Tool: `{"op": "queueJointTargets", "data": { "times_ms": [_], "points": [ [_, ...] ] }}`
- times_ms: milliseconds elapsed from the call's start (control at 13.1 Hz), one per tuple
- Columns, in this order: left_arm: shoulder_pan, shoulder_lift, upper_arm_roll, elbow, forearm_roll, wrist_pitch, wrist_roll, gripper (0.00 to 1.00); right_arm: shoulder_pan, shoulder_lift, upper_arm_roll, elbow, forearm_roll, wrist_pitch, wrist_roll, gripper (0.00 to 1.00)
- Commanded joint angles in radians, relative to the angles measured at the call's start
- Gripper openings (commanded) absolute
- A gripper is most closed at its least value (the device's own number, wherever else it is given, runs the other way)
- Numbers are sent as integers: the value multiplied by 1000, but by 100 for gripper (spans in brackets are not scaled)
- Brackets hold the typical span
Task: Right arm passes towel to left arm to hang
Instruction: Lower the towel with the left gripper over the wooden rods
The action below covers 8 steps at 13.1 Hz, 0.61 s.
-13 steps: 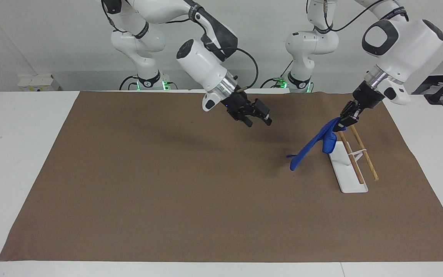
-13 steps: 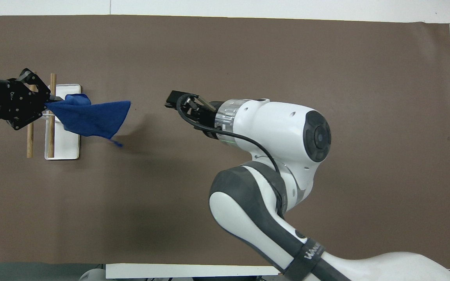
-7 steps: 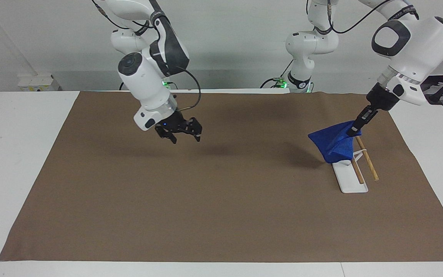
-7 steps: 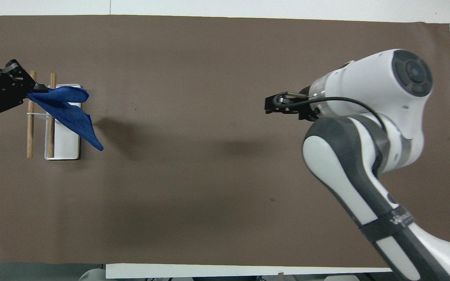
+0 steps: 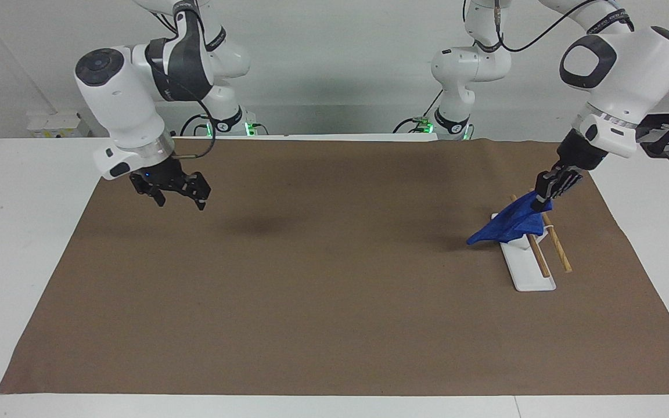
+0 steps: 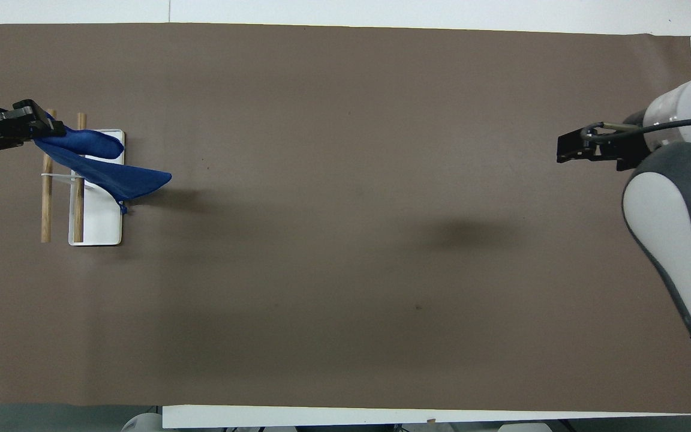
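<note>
The blue towel (image 5: 509, 225) (image 6: 99, 168) hangs from my left gripper above the wooden rails of a small rack (image 5: 535, 255) (image 6: 78, 198) at the left arm's end of the table. One corner of it is pinched in my left gripper (image 5: 543, 200) (image 6: 42, 129), which is shut on the cloth just above the rails. The towel's free end slopes down toward the middle of the mat. My right gripper (image 5: 180, 197) (image 6: 564, 153) hangs open and empty above the mat at the right arm's end.
The rack has a white flat base (image 5: 529, 276) and two wooden rods (image 5: 558, 247). A large brown mat (image 5: 334, 302) covers most of the white table. Both arm bases stand at the robots' edge of the table.
The right arm swung away from the middle to its own end of the table, gripper still open. The left gripper turned and moved a little sideways, holding the towel above the rack's rods.
</note>
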<state>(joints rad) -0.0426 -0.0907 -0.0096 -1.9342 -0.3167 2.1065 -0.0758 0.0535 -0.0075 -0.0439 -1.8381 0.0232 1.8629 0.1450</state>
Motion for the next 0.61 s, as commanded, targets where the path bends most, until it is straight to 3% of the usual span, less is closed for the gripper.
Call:
{"op": "queueJointTargets", "data": {
  "times_ms": [0, 230, 536],
  "points": [
    [9, -7, -3, -26, 24, 64, 247, 1, 9, -28, -30, 32, -31, -65, -36, 100],
    [9, -3, -3, -26, 24, 105, 612, 1, 8, -28, -45, 62, -32, -114, -38, 100],
    [-10, 2, -9, -16, 25, 104, 657, 1, -1, -29, -56, 62, -32, -119, -45, 100]
  ]
}}
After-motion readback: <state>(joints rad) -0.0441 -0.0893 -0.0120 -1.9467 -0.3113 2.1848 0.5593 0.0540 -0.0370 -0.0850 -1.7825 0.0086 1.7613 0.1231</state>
